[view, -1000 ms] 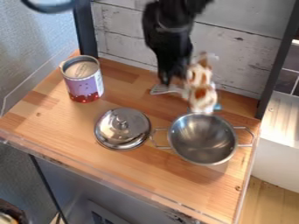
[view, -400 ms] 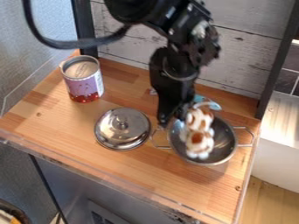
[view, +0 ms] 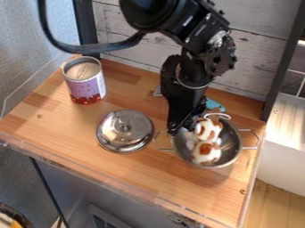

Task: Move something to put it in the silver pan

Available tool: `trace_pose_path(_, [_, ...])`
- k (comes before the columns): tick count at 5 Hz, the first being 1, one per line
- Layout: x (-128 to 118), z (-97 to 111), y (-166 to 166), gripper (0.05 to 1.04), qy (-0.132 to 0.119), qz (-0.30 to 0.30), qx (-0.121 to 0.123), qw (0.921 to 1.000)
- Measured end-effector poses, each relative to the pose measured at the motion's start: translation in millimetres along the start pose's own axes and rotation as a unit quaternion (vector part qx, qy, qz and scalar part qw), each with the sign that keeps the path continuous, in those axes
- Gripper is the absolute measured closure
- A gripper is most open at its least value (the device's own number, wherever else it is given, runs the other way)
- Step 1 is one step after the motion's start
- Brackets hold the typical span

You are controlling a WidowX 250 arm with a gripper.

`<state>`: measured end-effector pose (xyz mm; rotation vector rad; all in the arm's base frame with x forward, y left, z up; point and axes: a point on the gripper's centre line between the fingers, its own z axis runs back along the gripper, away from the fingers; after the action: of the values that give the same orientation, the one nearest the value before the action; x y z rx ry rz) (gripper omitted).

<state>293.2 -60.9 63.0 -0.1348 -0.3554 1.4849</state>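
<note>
My gripper [view: 184, 127] hangs over the left part of the silver pan [view: 233, 156], beside a white and brown plush toy [view: 207, 130]. The toy lies over the inside of the pan, its lower end towards the front of the bowl. Part of the toy's left side is against the gripper. How the fingers stand around it is hidden by the gripper's black body.
Left of the pan lies a silver lid [view: 124, 131]. A purple and red can [view: 84, 81] stands at the back left. Behind the pan is a blue object [view: 214, 105], partly covered by the gripper. A whitewashed plank wall [view: 250, 60] closes off the back.
The gripper and the toy have come forward and down from behind the pan to over its bowl, with a small shift right since the middle frame. Pan, lid and can stay put.
</note>
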Motion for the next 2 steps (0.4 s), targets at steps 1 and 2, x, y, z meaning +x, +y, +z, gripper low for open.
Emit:
trace_pose_path(1, [3.7, -1.2, -2.0, 0.555, -0.015, 0.002, -0.003, 0.9999])
trace_pose_path(2, [7.5, -1.0, -2.3, 0.243, -0.026, 0.005, -0.004, 0.9996])
